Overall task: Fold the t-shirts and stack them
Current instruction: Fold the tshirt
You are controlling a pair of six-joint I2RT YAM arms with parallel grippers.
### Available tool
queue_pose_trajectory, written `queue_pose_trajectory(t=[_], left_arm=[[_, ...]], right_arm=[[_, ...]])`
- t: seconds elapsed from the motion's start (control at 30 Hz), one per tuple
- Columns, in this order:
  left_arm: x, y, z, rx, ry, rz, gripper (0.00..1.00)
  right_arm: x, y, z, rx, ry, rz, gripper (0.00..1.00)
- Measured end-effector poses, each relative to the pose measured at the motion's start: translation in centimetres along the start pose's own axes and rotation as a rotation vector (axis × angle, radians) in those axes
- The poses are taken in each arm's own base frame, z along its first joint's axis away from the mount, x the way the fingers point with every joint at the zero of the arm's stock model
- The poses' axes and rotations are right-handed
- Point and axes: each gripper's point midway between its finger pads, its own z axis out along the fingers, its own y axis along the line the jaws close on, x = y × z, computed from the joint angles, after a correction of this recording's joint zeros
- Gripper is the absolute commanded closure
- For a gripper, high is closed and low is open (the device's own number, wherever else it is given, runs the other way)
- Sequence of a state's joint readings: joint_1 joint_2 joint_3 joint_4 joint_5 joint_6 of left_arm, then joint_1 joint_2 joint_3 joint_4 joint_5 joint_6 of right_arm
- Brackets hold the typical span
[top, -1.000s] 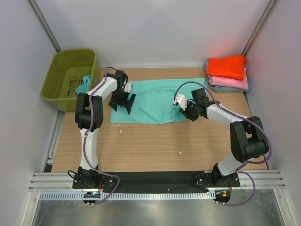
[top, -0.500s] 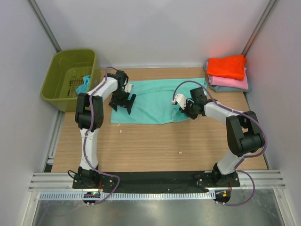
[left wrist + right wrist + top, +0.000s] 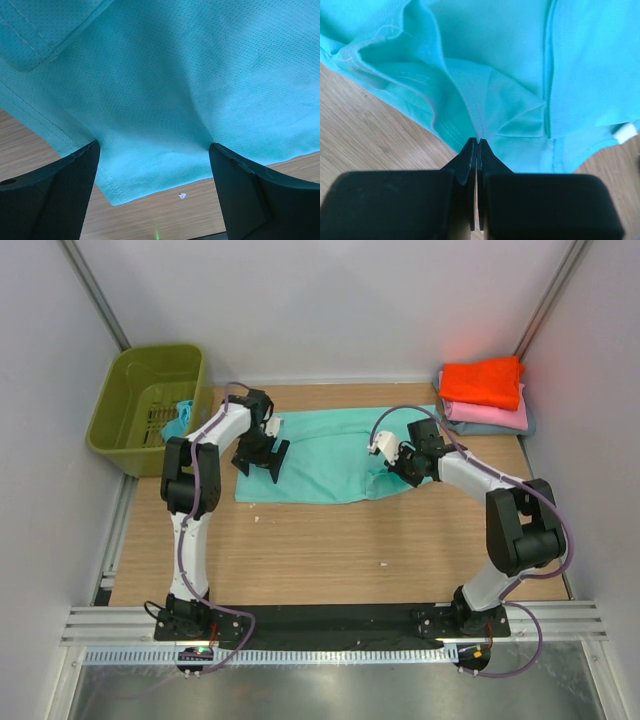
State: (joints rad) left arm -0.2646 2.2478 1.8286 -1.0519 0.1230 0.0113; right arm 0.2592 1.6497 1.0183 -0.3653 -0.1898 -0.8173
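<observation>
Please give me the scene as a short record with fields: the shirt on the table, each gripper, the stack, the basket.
shirt in work: teal t-shirt, spread on the table between the arms
left gripper: open, fingers astride the shirt's left end
right gripper: shut on a pinched fold at the shirt's right end
stack: far right corner; orange t-shirt on top, pink t-shirt under it, grey-blue t-shirt lowest
basket: olive-green, far left, teal cloth at its right side

grey-blue t-shirt (image 3: 527,427) mostly buried under pink t-shirt (image 3: 488,415) and orange t-shirt (image 3: 482,382), teal cloth (image 3: 177,423) at basket (image 3: 150,351) half hidden behind left arm (image 3: 218,428), spread teal t-shirt (image 3: 165,90) cut off by both wrist views' edges.
</observation>
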Motion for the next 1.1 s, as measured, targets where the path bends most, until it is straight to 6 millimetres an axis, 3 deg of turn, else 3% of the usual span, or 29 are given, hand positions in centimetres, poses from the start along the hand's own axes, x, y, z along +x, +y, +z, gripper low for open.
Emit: queue_pose_trajectory(t=[0.27,0.4,0.5,0.63,0.73,0.8,1.1], left_arm=[[0.0,0.1,0.0,-0.010,0.000,0.010,0.11],[0.2,0.6,-0.5,-0.030,-0.006,0.024,0.12],[1.4,1.0,-1.9,-0.030,-0.009,0.006,0.12],[2.9,2.3,-5.2,-0.026,-0.054,-0.053,0.14],[3.7,3.5,-7.4,-0.017,-0.094,-0.101,0.20],[4.2,3.9,-8.0,-0.005,-0.104,-0.143,0.30],[7.2,3.7,-6.3,0.170,-0.027,-0.317,0.29]], right_arm=[[-4.0,-3.2,-2.9,0.086,-0.082,-0.011,0.99],[-4.7,-3.8,-3.6,0.095,-0.091,-0.006,0.99],[-4.7,-3.7,-3.8,0.090,-0.087,0.003,0.99],[-4.5,-3.4,-3.8,0.078,-0.074,0.014,0.99],[-4.3,-3.2,-4.1,0.072,-0.067,0.019,0.99],[-4.3,-3.1,-4.5,0.075,-0.067,0.019,0.99],[-4.3,-3.0,-5.2,0.078,-0.064,0.020,0.99]])
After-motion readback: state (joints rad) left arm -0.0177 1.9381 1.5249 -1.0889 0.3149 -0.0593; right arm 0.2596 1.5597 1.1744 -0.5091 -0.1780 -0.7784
